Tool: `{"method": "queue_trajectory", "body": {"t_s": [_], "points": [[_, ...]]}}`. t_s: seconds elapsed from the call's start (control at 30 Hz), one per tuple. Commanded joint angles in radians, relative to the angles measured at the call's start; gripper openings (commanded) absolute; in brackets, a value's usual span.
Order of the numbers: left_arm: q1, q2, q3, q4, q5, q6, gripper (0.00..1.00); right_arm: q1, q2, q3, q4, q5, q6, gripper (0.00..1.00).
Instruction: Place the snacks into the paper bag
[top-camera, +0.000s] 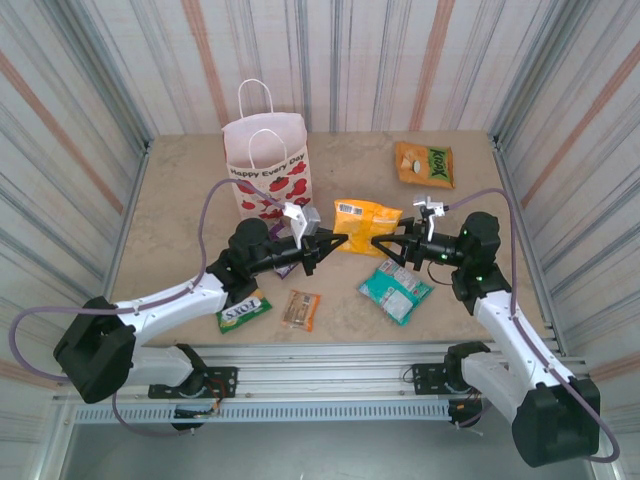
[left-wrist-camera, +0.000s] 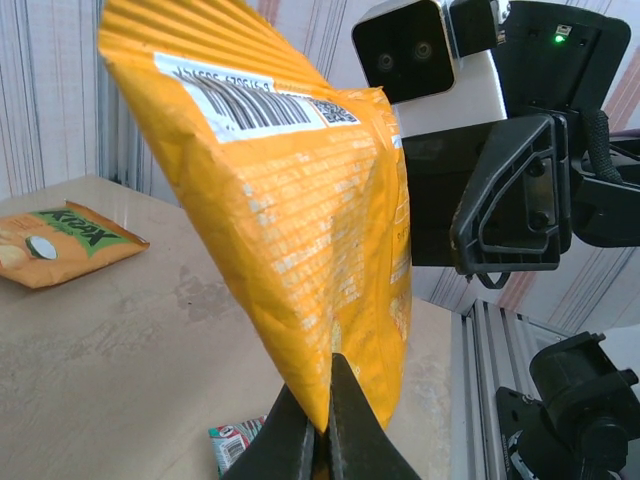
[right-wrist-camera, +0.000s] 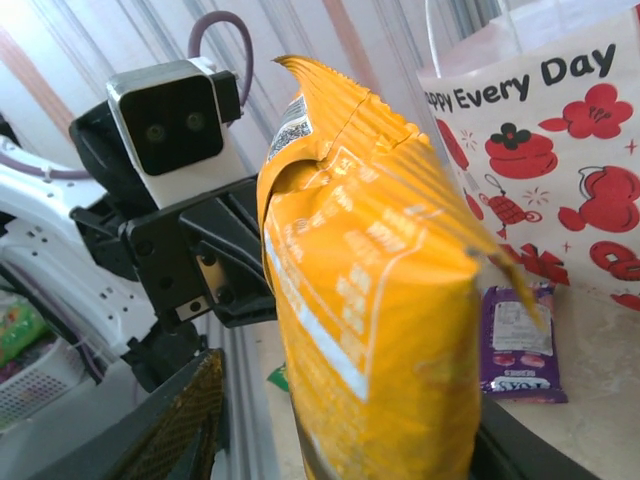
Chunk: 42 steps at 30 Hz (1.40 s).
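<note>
I'm holding the yellow packet up between the arms, left gripper clenched on its lower edge. The right gripper straddles it, but I can't tell if it's gripping. The bag stands back left, apart from the packet. The green packet, brown bar, teal packet, orange packet and purple packet lie on the table, so I reckon most of the job is left.

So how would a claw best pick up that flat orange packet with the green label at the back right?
Probably by the near edge of the flat orange packet with the green label, coming down from above at a tilt. It lies flat on the beige table with nothing touching it, so only a thin edge offers something to pinch.
</note>
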Motion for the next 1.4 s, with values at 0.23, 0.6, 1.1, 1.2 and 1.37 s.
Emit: {"method": "queue_trajectory", "body": {"t_s": [0.23, 0.6, 1.1, 1.2, 1.37], "points": [[0.007, -0.049, 0.031, -0.028, -0.026, 0.053, 0.03, 0.008, 0.014, 0.041, -0.011, -0.013, -0.019, 0.26], [0.012, -0.072, 0.043, -0.115, -0.082, 0.071, 0.34, 0.009, -0.013, 0.067, -0.054, 0.036, -0.068, 0.11], [0.124, -0.234, -0.047, -0.502, -0.389, 0.011, 0.77, 0.106, 0.300, 0.469, -0.199, 0.252, -0.364, 0.10], [0.154, -0.263, -0.057, -0.588, -0.425, 0.043, 0.77, 0.124, 0.425, 0.614, -0.209, 0.239, -0.428, 0.10], [0.206, -0.296, -0.077, -0.649, -0.431, 0.039, 0.77, 0.138, 0.662, 0.925, -0.282, 0.203, -0.472, 0.12]]}}
